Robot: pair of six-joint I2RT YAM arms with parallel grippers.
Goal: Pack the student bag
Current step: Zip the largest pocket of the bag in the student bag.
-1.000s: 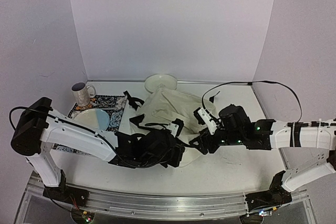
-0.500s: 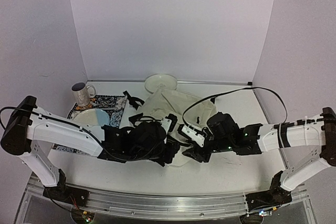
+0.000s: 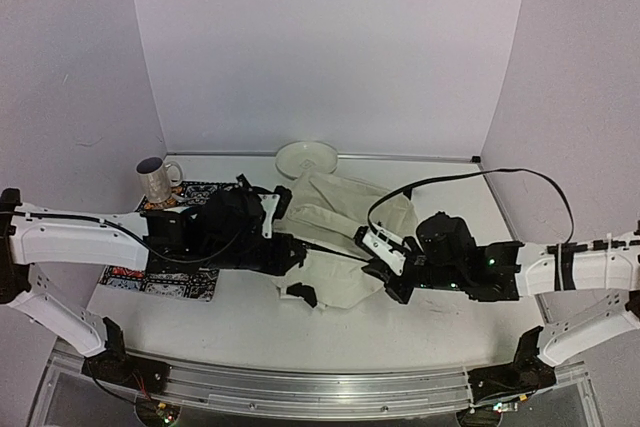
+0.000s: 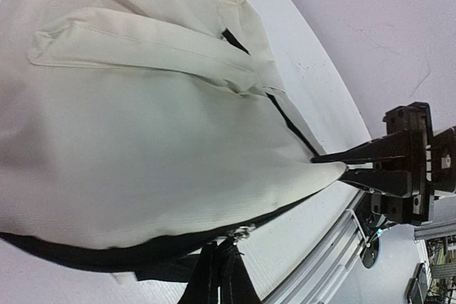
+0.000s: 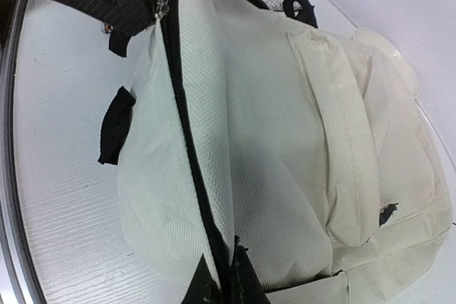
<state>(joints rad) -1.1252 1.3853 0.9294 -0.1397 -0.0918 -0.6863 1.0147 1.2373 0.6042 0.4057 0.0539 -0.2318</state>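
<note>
Matt cream woven cloth of the student bag (image 3: 340,212), black webbing straps (image 5: 114,126), faintly grained white table (image 5: 57,211)

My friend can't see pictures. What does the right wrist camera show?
A cream bag fills the view, lying on a white table. At the bottom, the right gripper is shut on its dark zipper line; at the top left, the left gripper pinches the same line.
</note>
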